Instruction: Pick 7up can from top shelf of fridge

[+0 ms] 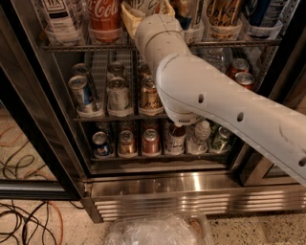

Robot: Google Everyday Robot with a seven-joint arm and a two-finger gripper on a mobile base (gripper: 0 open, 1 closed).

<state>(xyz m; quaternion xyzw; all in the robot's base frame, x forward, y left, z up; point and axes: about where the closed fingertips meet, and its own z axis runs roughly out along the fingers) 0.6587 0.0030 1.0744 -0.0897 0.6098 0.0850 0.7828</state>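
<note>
The fridge (191, 184) stands open in front of me, with wire racks of drinks. On the top shelf (71, 47), at the upper edge of the view, a white can (149, 5) that looks like the 7up can stands just right of a red Coca-Cola can (104, 16). Only its lower part shows. My gripper (147, 8) is at this can at top-shelf height, its pale yellow ends on either side of the can. My white arm (205, 100) reaches in from the lower right and hides part of the middle rack.
More bottles and cans stand along the top shelf left and right. Two lower racks (119, 117) hold several smaller cans. The black door frame (33, 139) is at the left, cables (24, 220) lie on the floor, and a clear plastic bag (158, 229) is below.
</note>
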